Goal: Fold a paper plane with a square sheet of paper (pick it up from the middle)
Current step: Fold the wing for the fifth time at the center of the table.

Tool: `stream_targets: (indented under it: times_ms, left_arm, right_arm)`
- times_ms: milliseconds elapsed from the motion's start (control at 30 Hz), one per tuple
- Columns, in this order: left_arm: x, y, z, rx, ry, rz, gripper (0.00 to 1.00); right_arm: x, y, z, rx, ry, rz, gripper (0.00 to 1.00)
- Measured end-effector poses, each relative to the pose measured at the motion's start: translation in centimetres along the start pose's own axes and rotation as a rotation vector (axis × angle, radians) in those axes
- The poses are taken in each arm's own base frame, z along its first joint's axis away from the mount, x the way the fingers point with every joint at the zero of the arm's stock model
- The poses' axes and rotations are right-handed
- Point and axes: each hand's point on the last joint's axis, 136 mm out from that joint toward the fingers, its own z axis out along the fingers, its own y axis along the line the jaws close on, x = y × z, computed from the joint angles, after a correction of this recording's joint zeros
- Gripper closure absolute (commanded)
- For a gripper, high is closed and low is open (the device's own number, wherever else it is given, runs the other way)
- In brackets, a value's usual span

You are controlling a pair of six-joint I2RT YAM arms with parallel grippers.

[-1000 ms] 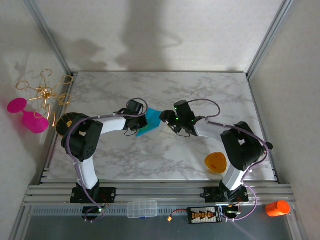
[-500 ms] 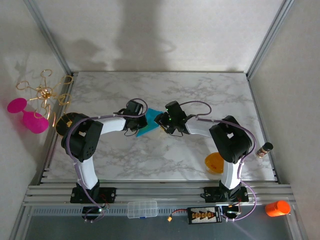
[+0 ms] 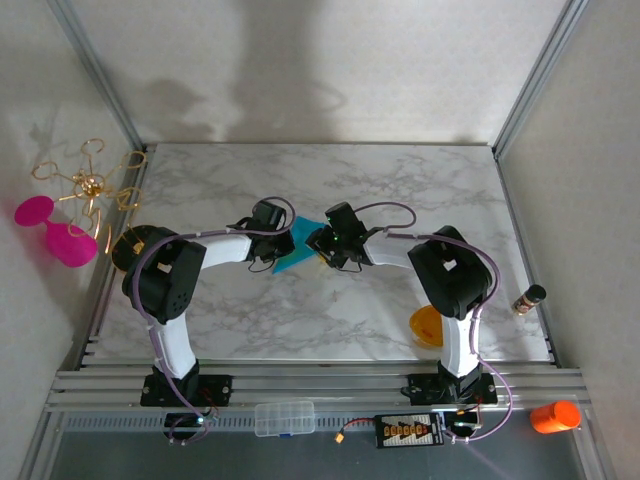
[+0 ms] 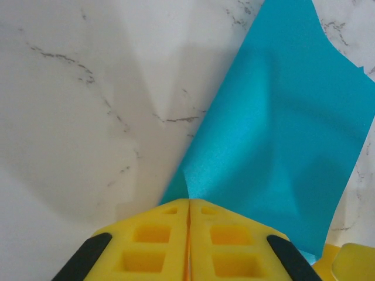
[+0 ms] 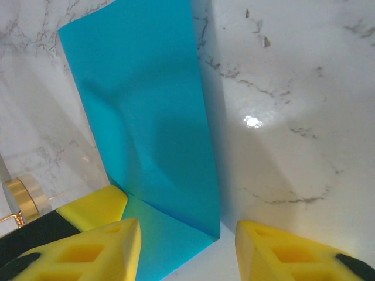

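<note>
Teal-blue square sheet of paper [image 4: 275,129] is being pinched by left gripper [image 4: 188,216]; right gripper [image 5: 187,246], spread, is seemingly straddling its corner: close w/o crumpling.

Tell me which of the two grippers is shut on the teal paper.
The left gripper: its yellow fingers are pressed together on the edge of the square sheet of paper. The right gripper has its fingers wide apart.

Table [image 3: 400,180] open beyond the paper [image 3: 298,248]; orange bowl [image 3: 425,326] near-right.
</note>
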Motion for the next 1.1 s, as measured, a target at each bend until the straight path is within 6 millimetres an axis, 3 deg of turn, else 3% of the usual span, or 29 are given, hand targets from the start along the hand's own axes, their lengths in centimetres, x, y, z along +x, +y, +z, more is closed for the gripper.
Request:
stream_targets:
  times_ms: [300, 567, 733, 1100]
  left_arm:
    - [0.0, 0.0, 0.0, 0.002, -0.002, 0.0, 0.91]
    - [0.0, 0.0, 0.0, 0.006, -0.007, 0.001, 0.9]
    - [0.0, 0.0, 0.0, 0.009, -0.01, 0.001, 0.9]
    - [0.1, 0.1, -0.1, 0.008, -0.009, 0.0, 0.9]
  right_arm:
    - [0.2, 0.2, 0.3, -0.012, 0.018, -0.006, 0.53]
    - [0.7, 1.7, 0.3, -0.095, 0.042, -0.027, 0.53]
    - [1.1, 1.4, 0.4, -0.122, 0.055, -0.034, 0.54]
    - [1.5, 1.3, 0.4, -0.15, 0.064, -0.042, 0.74]
